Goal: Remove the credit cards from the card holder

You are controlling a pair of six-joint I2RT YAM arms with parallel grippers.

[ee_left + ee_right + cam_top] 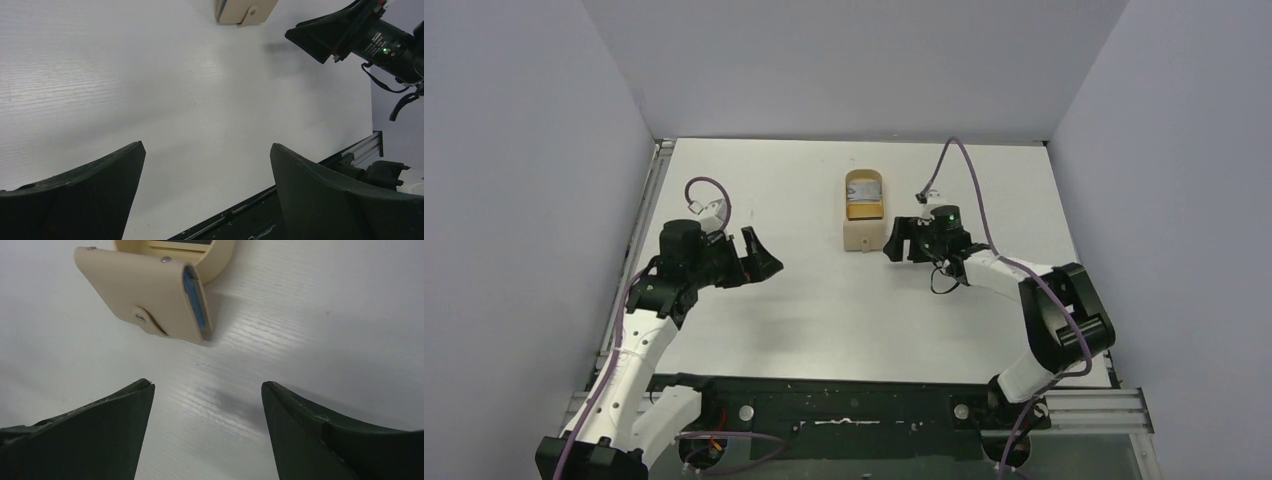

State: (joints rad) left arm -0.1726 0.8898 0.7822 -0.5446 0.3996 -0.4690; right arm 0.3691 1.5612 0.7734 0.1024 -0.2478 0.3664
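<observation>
Card holder (135,290) beige, folded, blue credit cards (194,295) inside, left pincer (206,147), right pincer (207,385) spread

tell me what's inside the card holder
The edge of a light blue card shows at one side of the closed card holder. Its cover hides the rest and any other cards.

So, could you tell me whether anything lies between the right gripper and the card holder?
Nothing visible does: only bare table separates the right gripper from the card holder; the dish sits beyond it.

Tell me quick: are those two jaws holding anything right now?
Left gripper: jaws open, holding nothing.
Right gripper: jaws open, holding nothing.
</observation>
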